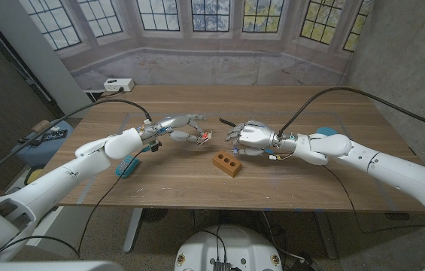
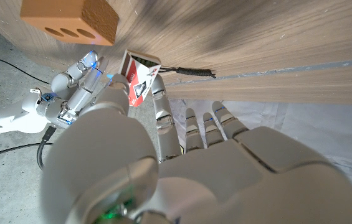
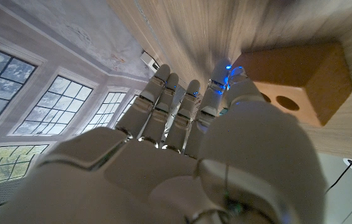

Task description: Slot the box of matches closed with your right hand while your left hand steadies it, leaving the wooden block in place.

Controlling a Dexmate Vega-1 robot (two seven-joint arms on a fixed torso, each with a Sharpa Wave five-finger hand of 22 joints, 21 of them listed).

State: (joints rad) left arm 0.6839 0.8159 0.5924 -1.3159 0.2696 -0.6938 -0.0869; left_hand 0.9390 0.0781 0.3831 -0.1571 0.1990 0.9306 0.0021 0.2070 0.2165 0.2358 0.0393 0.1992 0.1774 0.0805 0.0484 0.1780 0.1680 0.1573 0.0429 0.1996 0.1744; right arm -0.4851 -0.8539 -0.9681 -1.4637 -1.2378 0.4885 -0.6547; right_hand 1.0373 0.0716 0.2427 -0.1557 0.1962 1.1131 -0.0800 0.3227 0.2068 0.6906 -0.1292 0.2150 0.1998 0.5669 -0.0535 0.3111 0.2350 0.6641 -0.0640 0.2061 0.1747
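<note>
1. The left hand [image 1: 173, 126] holds the box of matches [image 1: 206, 137] pinched between its fingers [image 2: 163, 106] and lifted off the table [image 1: 287, 105], near the middle of the table. The left wrist view shows the red-and-white box gripped at its near end, the far end sticking out free.

2. The right hand [image 1: 251, 135] hovers close to the box on its other side, fingers mostly closed; no contact with the box is visible. The right wrist view shows its fingers [image 3: 163, 106] reaching out over the table with the wooden block [image 3: 300, 81] just beside them.

3. The wooden block [image 1: 227, 163], with its row of holes, lies on the table just in front of and below the gap between the two hands.

4. Likely risks from here:
   - The pinch covers only one end, so a push from the right hand could swing or slip the box out of the left hand's grasp.
   - An off-axis push may jam the drawer in the sleeve instead of sliding it home; how far it is open cannot be told.
   - The right hand sits near the block, so a low approach could nudge it out of place.
   - A dark cable [image 2: 191, 73] lies on the table near the box and could snag.
</note>
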